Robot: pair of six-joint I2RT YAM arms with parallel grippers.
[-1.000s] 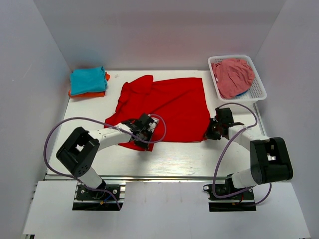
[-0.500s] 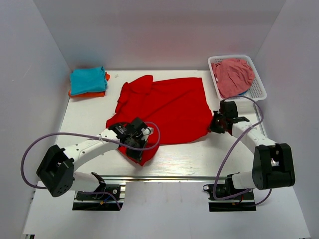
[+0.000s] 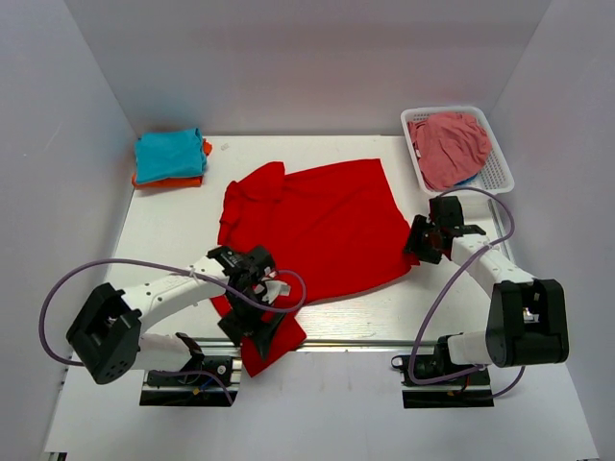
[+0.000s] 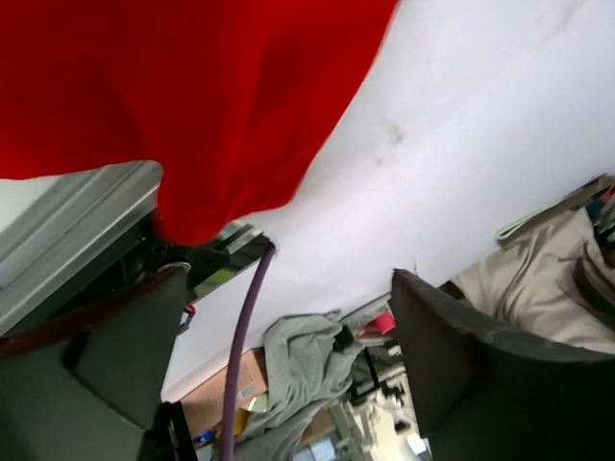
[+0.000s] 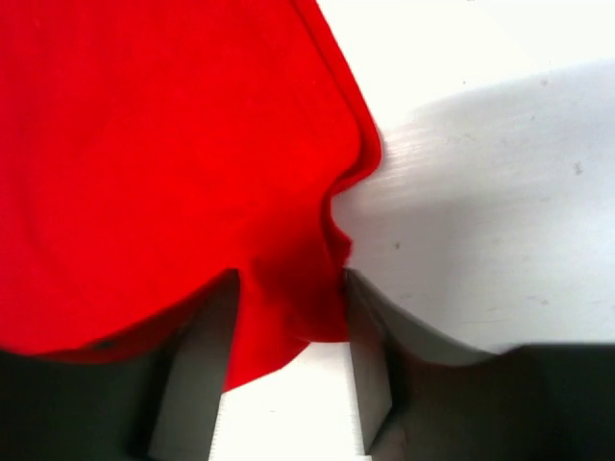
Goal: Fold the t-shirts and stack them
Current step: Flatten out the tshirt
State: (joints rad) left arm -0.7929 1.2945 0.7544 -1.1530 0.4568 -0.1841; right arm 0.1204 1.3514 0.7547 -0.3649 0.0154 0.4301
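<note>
The left claw is seen spread wide and empty, just past the near edge of the white table. A fold of the red shirt is caught between the part-spread fingers of the right claw; whether it is pinched cannot be told. The shirt is spread mid-table, long axis roughly left to right, with its near-left corner draped over the edge. The table is enclosed by white walls.

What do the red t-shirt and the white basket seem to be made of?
Red t-shirt: soft, matte knit cloth, probably cotton; it wrinkles and drapes loosely. White basket: likely rigid plastic, slightly glossy, with evenly perforated walls.
</note>
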